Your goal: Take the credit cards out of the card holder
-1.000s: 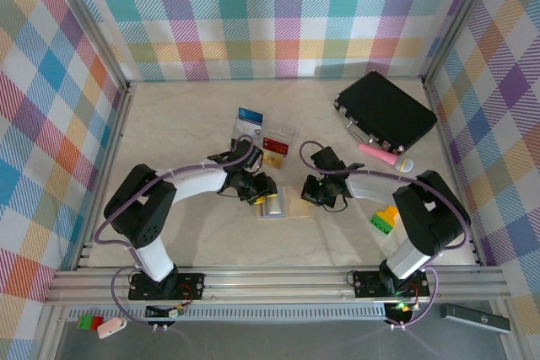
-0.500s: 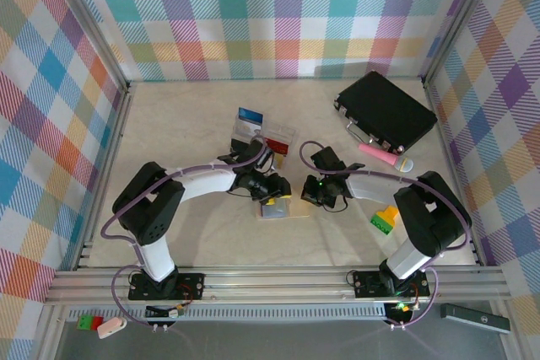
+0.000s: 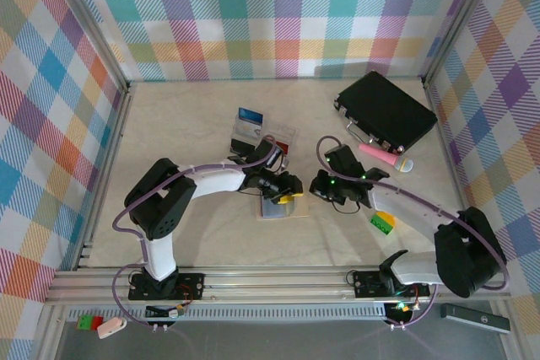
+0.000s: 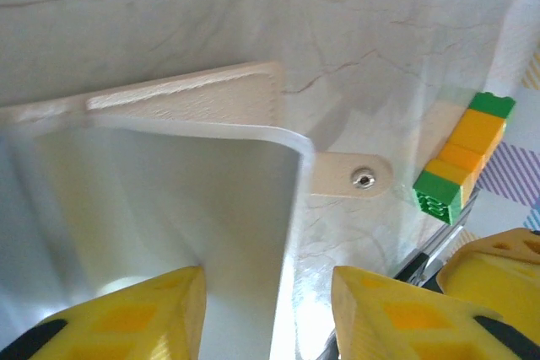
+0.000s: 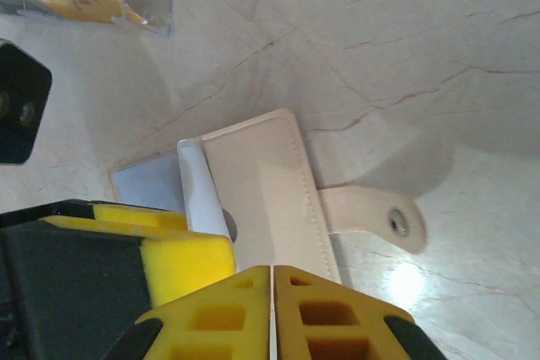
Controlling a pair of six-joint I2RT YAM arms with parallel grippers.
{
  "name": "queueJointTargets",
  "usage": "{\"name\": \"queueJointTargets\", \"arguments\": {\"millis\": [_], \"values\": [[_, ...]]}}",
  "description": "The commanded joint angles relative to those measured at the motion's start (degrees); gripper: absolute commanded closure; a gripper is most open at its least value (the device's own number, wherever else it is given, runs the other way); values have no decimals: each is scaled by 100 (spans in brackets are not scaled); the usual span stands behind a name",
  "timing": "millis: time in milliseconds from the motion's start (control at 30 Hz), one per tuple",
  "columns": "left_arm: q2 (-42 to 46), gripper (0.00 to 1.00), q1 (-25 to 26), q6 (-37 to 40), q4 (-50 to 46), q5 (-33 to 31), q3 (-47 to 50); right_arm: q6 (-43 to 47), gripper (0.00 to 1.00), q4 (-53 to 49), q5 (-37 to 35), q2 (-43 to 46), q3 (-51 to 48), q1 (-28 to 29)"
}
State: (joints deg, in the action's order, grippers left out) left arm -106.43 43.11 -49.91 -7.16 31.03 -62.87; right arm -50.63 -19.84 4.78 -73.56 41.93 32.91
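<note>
Reaching farther right than a second ago, the left tool (image 3: 285, 199) now sits over the card holder (image 3: 272, 211), and the right arm's elbow has swung out toward the right side of the desk (image 3: 186, 124). The left tool's jaws stand moderately apart, straddling the edge of a pale raised flap or card; which, I cannot tell. The holder lies between both tools, its snap tab (image 5: 396, 222) flat on the desk. Just right, the right tool (image 5: 272, 274) has its fingers pressed together. Farther right lies a green-and-yellow brick (image 3: 382, 222).
</note>
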Motion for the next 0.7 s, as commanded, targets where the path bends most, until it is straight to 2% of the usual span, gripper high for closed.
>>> {"name": "queueJointTargets", "arguments": {"millis": [0,200,400,500,667], "values": [[-88,54,37,-103,100,103,-120,-55,90,-269,-219,175,-100,-45],[103,47,-74,-130,97,70,-47,112,90,-319,7,136,29,-45],[-65,45,-158,-561,738,337,42,189,90,-158,325,44,189,-22],[-267,48,-158,-767,1018,373,-6,115,90,-82,379,-34,177,-12],[-505,59,-139,-659,738,145,-66,1,90,64,492,-151,61,-3]]}}
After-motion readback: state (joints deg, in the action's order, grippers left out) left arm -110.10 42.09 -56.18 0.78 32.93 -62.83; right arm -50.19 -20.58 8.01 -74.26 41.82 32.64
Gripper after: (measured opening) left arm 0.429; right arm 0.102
